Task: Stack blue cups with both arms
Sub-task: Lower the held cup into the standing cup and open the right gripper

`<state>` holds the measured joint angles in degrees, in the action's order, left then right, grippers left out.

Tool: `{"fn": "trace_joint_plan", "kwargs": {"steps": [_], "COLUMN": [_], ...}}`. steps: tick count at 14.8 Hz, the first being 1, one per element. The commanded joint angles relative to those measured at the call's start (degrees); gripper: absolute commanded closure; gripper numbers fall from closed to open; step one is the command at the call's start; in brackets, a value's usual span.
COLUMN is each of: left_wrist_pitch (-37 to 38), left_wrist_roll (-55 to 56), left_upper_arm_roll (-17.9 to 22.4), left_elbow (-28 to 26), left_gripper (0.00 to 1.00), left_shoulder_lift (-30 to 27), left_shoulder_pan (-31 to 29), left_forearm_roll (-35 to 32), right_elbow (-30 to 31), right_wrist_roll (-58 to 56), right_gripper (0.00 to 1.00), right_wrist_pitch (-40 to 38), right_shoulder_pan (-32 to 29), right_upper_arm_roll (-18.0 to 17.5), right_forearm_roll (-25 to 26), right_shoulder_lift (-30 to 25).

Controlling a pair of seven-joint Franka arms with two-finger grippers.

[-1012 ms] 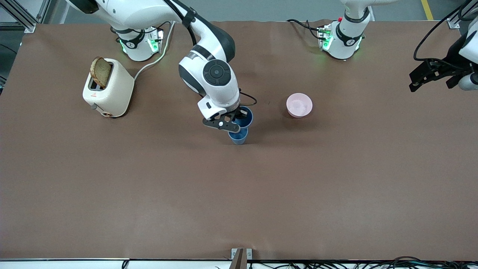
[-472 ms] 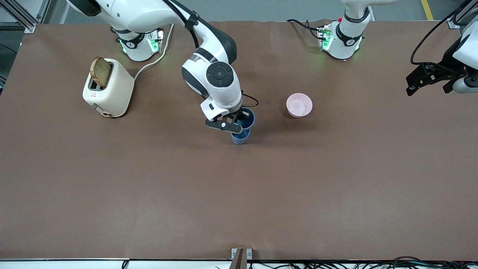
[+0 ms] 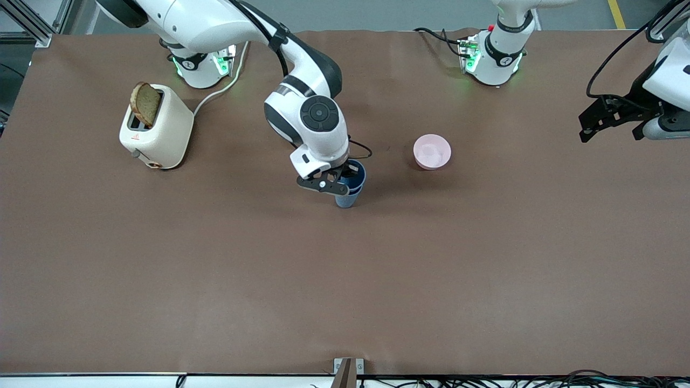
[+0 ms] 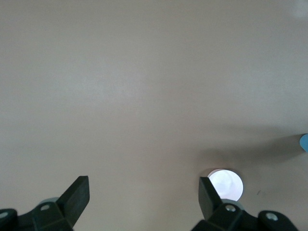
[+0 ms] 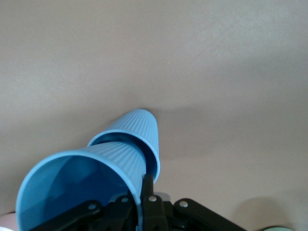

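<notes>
You have the two blue cups together near the middle of the table (image 3: 485, 269): the upper blue cup (image 3: 357, 173) sits partly nested inside the lower blue cup (image 3: 345, 200), which stands on the brown surface. In the right wrist view the upper cup (image 5: 82, 185) is pushed some way into the lower one's (image 5: 139, 132) mouth, its rim still above the lower rim and its axis tilted relative to the lower cup.

The right gripper (image 3: 340, 180) is directly at the stack. Its fingers (image 5: 147, 192) are pinched together on the wall of the upper cup at the rim, one finger inside and one outside, so that you hold that cup by its edge.

No writing shows on either cup; both are plain with fine vertical ribbing.

Outward from the right gripper: a pink bowl (image 3: 432, 151) stands close by, toward the left arm's end of the table, apart from the cups. Toward the right arm's end stands a cream toaster (image 3: 156, 127) with a slice of bread (image 3: 145, 103) upright in its slot; it carries a small red mark on its end face, too small to read. A cable (image 3: 221, 89) runs from it toward the right arm's base.

The left gripper (image 3: 612, 119) waits over the table's end on the left arm's side, well apart from the stack, jaws spread wide and holding nothing. Its wrist view shows the pink bowl (image 4: 226, 184) beside one fingertip (image 4: 208, 197).
</notes>
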<state>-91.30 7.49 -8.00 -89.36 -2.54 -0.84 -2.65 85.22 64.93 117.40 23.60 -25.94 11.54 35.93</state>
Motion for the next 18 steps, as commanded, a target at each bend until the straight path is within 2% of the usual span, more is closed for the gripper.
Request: {"fn": "trace_joint_plan", "kwargs": {"steps": [1,7,8,9,10,11,14,18], "left_wrist_pitch": [0.16,0.6,0.69,0.69,0.77,0.77,0.69,0.69], "left_wrist_roll": [-0.37,-0.55,-0.55,-0.37,-0.11,0.15,0.24,0.42], "left_upper_arm_roll": [0.88,0.35,0.26,0.26,0.09,0.09,-0.44,-1.23], "left_elbow": [1.73,1.47,1.47,1.3,1.21,1.21,1.21,1.21], "left_gripper": [0.0,0.0,0.0,0.0,0.0,0.0,0.0,0.0], "left_shoulder_lift": [0.78,0.6,0.52,0.34,0.25,0.25,0.34,0.52], "left_shoulder_pan": [0.84,0.66,0.75,0.75,0.84,0.93,0.93,0.93], "left_forearm_roll": [-0.17,-0.08,-0.08,-0.08,-0.08,-0.08,0.01,0.1], "right_elbow": [0.21,0.39,0.82,1.09,1.18,1.18,1.09,0.74], "right_wrist_roll": [1.52,1.52,1.52,1.52,1.52,1.52,1.52,1.43], "right_gripper": [0.98,0.95,0.93,0.81,0.5,0.32,0.14,0.0], "right_wrist_pitch": [1.43,0.99,1.08,1.08,1.08,1.08,0.82,0.21], "right_shoulder_pan": [-0.39,-0.13,-0.22,-0.39,-0.57,-0.48,-0.48,-1.18], "right_upper_arm_roll": [-0.61,-0.52,-0.6,-0.52,-0.6,-0.52,-0.61,-0.61], "right_forearm_roll": [2.87,2.97,2.97,2.97,2.97,2.97,2.97,2.88], "right_shoulder_lift": [0.11,0.72,0.72,0.72,0.72,0.72,0.64,-1.29]}}
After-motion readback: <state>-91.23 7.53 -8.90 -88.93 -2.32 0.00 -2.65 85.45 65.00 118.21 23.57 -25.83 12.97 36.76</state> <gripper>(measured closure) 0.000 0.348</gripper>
